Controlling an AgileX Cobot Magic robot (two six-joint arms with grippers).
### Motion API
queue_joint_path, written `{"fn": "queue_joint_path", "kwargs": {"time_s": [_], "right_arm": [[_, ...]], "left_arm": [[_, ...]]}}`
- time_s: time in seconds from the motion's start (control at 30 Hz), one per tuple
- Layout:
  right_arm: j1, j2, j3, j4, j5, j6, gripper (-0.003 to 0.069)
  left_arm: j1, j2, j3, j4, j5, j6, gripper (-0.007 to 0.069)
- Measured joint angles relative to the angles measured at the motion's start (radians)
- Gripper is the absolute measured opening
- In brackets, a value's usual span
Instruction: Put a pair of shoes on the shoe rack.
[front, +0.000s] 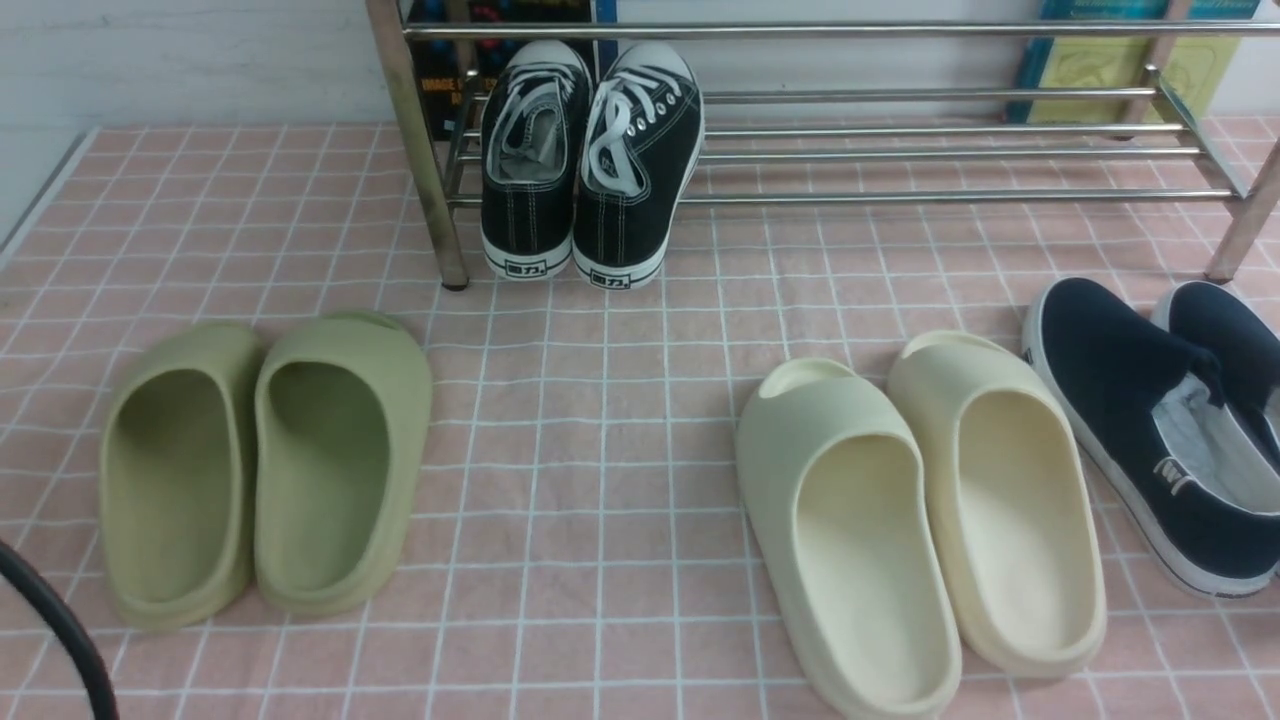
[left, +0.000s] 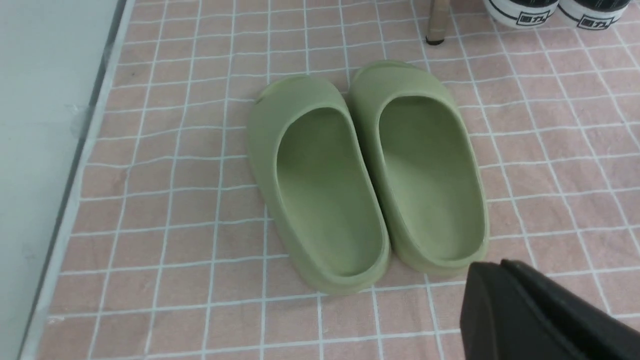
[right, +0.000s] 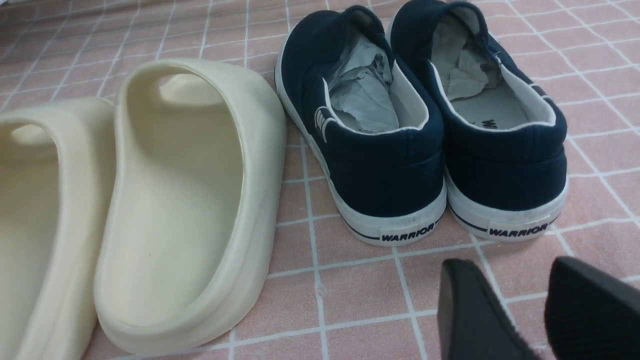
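Observation:
Two black canvas sneakers (front: 590, 165) with white laces stand side by side on the lower rods of the chrome shoe rack (front: 900, 150), at its left end, heels toward me. Their heels also show in the left wrist view (left: 555, 10). My left gripper (left: 492, 270) is shut and empty, well above the cloth behind the olive slides. My right gripper (right: 510, 272) is open and empty, behind the heels of the navy slip-ons. Neither gripper shows in the front view.
Olive foam slides (front: 265, 465) lie front left and show in the left wrist view (left: 367, 170). Cream slides (front: 920, 510) lie front right, also in the right wrist view (right: 165, 200). Navy slip-ons (front: 1170, 420) lie far right (right: 425, 125). A pink checked cloth (front: 600, 420) covers the table; a black cable (front: 50, 640) crosses the lower left corner.

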Motion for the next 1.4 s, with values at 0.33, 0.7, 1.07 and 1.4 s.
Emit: {"fn": "queue_joint_path", "kwargs": {"time_s": [0.33, 0.7, 1.07, 1.4], "right_arm": [[0.0, 0.0, 0.0, 0.0, 0.0, 0.0, 0.024], [0.0, 0.0, 0.0, 0.0, 0.001, 0.0, 0.024], [0.0, -0.001, 0.0, 0.0, 0.001, 0.0, 0.024], [0.0, -0.001, 0.0, 0.0, 0.001, 0.0, 0.024]], "left_arm": [[0.341, -0.306, 0.516, -0.31, -0.583, 0.262, 0.0013], [0.421, -0.429, 0.748, -0.31, -0.613, 0.288, 0.0013], [0.378, -0.429, 0.747, -0.299, -0.553, 0.288, 0.0013], [0.378, -0.429, 0.746, -0.291, -0.546, 0.288, 0.002]]}}
